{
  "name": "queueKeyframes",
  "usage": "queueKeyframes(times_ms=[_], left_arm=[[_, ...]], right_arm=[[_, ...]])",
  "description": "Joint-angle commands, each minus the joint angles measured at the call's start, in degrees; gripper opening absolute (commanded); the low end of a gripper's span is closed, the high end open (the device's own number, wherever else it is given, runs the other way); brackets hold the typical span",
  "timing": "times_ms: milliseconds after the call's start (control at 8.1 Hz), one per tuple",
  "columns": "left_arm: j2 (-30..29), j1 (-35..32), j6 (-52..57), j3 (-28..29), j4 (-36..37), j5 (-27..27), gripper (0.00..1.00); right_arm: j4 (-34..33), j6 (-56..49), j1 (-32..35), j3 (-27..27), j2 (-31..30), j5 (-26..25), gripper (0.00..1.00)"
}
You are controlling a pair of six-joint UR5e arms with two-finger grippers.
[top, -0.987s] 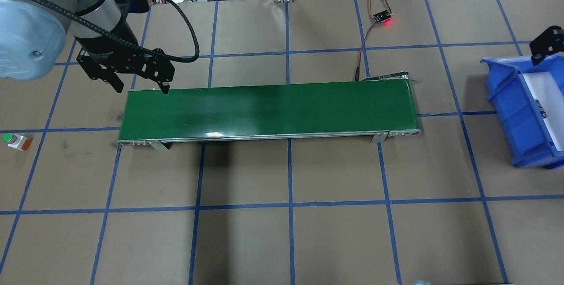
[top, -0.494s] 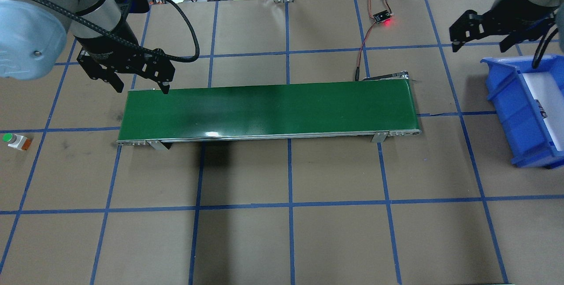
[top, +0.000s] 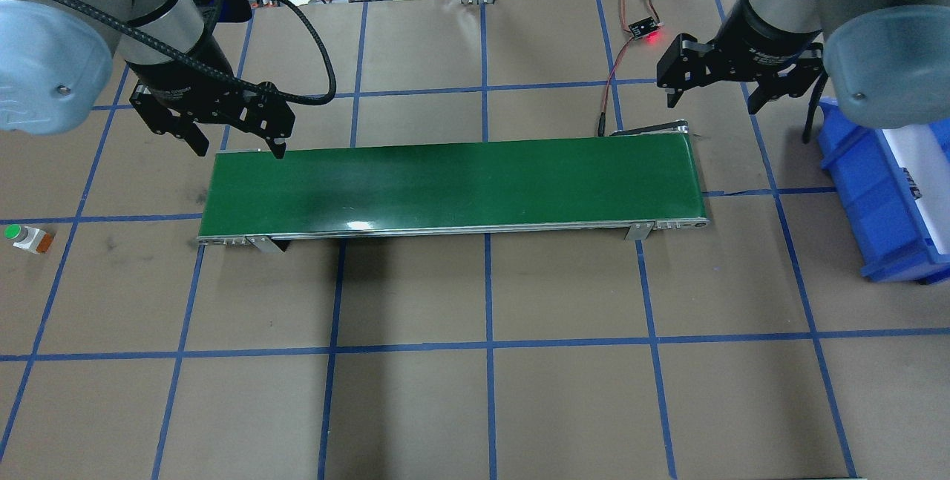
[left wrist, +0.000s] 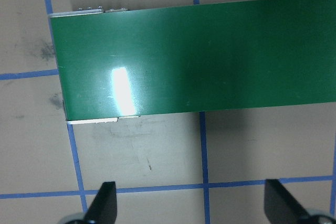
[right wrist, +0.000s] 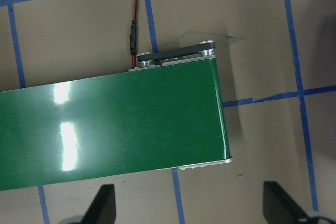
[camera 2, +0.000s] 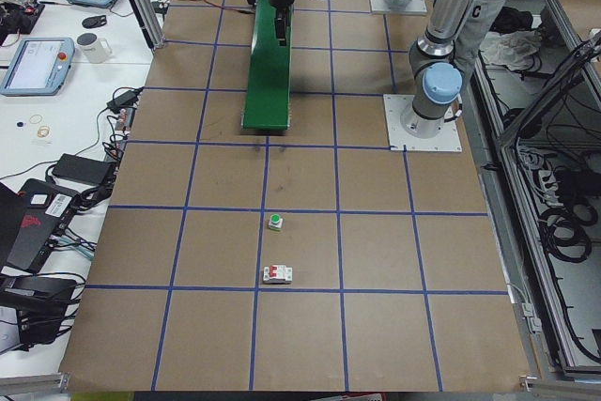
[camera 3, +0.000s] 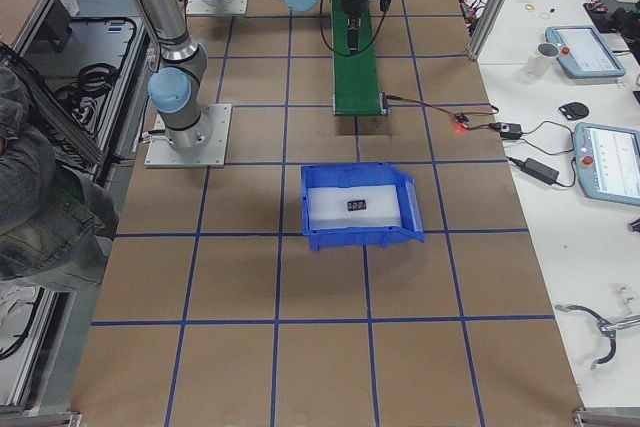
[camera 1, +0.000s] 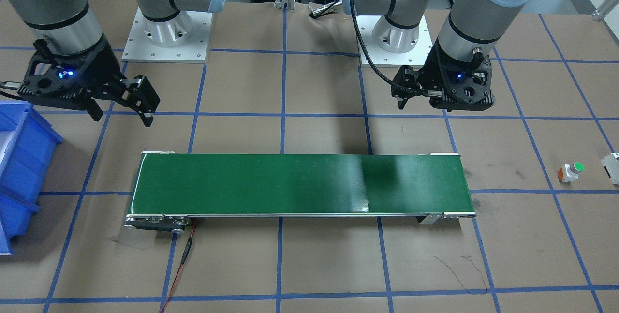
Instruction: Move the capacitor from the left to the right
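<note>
Nearest in the right-end view, the blue bin holds a small dark piece, seemingly the capacitor, though it is too small to be sure. At twelve o'clock beyond it, the right gripper and left gripper hover by the green belt's ends, jaws spread and empty, probably waiting for work.

1. Before you is a table covered in brown paper, with blue tape lines marking it into large squares.
2. A long green conveyor belt lies across the middle, running from the robot's left to its right.
3. At the robot's right end, apart from the belt, stands a blue bin.
4. At the robot's left end sits a small white button with a green cap, and near it a white-grey boxy part.
5. Near the belt's right end a small circuit board glows red, and a thin wire leads from it towards the belt.
6. Two pale metal base plates lie flat on the robot's side.
</note>
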Motion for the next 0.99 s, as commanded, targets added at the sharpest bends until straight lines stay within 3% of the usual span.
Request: queueKeyframes(times_ms=[0,864], left_arm=[[0.00,0.09,0.00,0.00,0.00,-0.05,1.00],[-0.09,0.17,0.26,0.00,0.00,-0.40,1.00]], right_arm=[[0.23,5.46,3.82,0.05,-0.10,-3.90,1.00],[0.32,5.28,4.35,0.05,-0.46,-4.99,1.00]])
